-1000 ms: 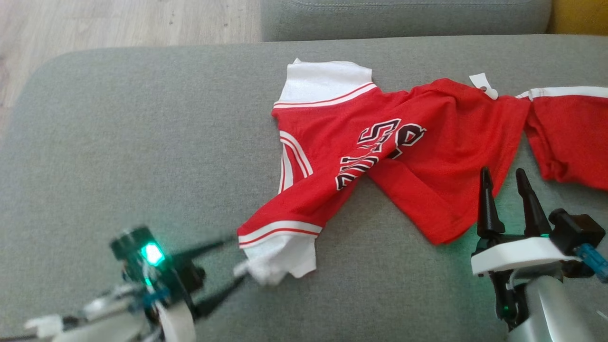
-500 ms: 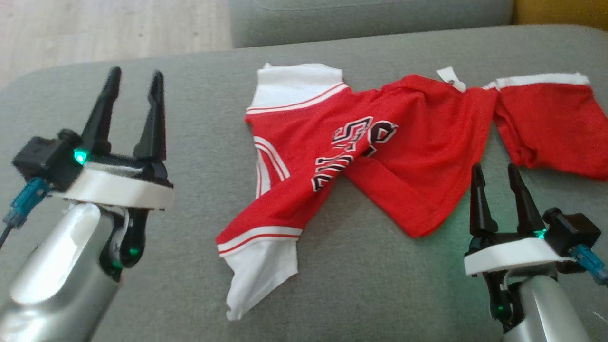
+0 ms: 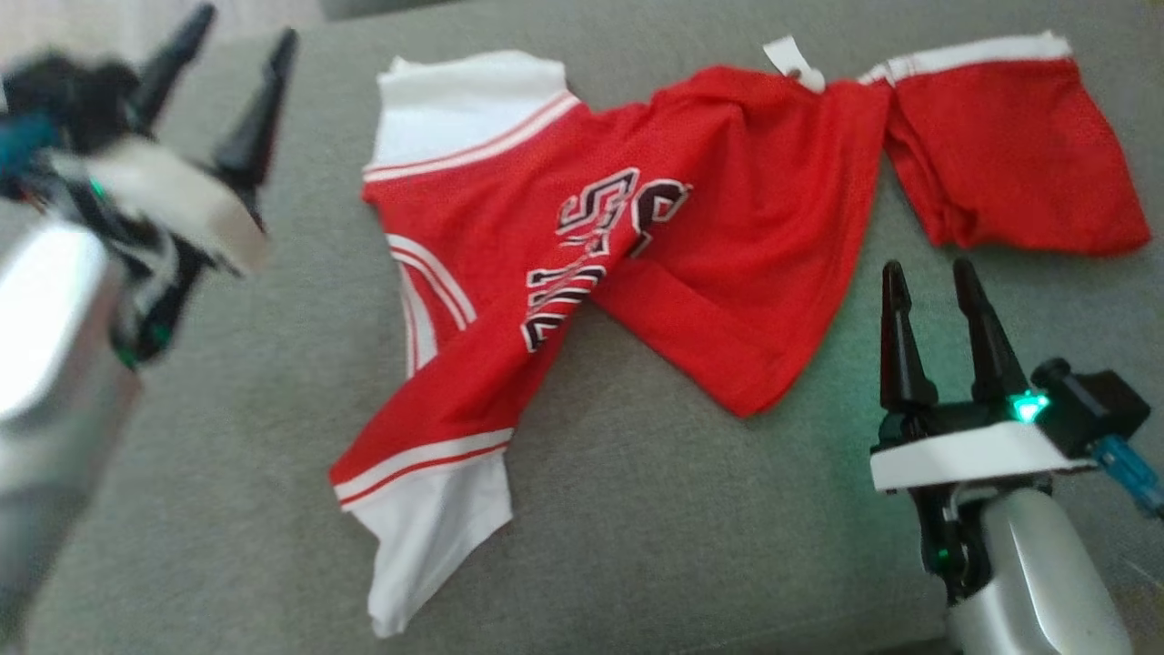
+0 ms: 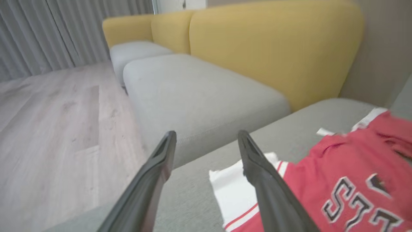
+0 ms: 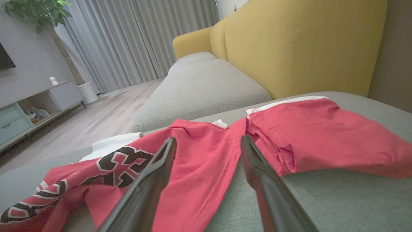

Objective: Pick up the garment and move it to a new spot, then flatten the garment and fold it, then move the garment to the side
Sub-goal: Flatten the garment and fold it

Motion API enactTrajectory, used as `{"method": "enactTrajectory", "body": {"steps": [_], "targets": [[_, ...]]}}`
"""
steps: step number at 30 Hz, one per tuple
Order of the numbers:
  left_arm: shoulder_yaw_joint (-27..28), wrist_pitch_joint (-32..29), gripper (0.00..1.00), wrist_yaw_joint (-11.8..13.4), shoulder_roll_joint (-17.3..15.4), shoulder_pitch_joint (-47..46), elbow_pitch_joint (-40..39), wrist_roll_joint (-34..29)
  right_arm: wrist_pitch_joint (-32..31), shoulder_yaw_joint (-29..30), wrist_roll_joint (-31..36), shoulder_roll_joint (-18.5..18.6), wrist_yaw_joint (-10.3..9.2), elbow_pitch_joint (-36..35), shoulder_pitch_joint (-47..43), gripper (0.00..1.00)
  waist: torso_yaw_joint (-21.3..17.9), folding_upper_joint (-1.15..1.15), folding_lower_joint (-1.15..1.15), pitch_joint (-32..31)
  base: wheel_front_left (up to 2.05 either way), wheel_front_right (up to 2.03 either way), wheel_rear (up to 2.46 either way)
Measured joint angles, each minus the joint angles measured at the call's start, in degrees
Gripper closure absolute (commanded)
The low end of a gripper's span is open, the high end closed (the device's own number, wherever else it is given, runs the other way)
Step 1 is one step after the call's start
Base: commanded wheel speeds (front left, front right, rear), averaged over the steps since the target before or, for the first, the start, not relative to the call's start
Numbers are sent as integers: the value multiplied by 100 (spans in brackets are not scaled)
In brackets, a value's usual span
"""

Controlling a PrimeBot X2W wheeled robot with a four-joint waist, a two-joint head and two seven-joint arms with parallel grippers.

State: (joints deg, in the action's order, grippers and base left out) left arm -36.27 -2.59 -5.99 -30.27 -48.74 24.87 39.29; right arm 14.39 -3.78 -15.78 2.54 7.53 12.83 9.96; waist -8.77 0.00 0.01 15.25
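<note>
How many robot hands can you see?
2. The dark two-fingered left gripper is blurred at upper left, beside the red-and-white jersey; the right gripper is lower right, near its red edge.

Head looks down; right wrist sits low by garment [image 3: 727, 227], left is raised.

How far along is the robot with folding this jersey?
Barely begun, apparently: the jersey lies roughly spread on the cushion, so the first move may be over. In hand: nothing; the left pincer and right pincer are both open, gripping no cloth. Left: the jersey is twisted, with a fold crossing its lettering, so it needs flattening, folding, then moving aside.
</note>
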Motion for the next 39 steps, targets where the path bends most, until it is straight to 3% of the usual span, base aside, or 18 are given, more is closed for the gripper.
{"method": "enactTrajectory", "body": {"steps": [4, 8, 20, 31, 32, 33, 39], "targets": [[-449, -1043, 0, -115, -189, -570, 649, 119, 0, -87, -67, 0, 0, -35, 109, 0, -255, 0, 0, 307, 0, 0, 0], [-891, -1589, 0, -129, -336, -758, 966, 420, 0, -125, -147, 0, 0, -119, 133, 0, -505, 0, 0, 600, 0, 0, 0], [-1209, -2153, 0, -159, -428, -1146, 1484, 1591, 0, -234, -326, -1, 0, -215, 271, 0, -1027, 0, 0, 1094, 0, 0, 0], [-1614, -2875, 0, -160, -513, -1579, 1756, 1828, 0, -264, -341, -1, 0, -277, 271, 0, -1224, 0, -2, 1212, 0, 0, 0], [-1639, -2998, 54, -159, -526, -1614, 1734, 1902, 0, -265, -341, -1, 0, -283, 271, 0, -1232, 0, -2, 1216, 0, 0, 0], [-1688, -3072, 100, -159, -554, -1651, 1688, 1941, 1, -264, -341, -1, 0, -287, 271, 0, -1238, 0, -2, 1220, 0, 0, 0], [-1819, -2505, 100, -158, -652, -1685, 1736, 1695, 1, -260, -388, -1, 0, -290, 271, 0, -1235, 0, -1, 1252, 0, 0, 0]]}}
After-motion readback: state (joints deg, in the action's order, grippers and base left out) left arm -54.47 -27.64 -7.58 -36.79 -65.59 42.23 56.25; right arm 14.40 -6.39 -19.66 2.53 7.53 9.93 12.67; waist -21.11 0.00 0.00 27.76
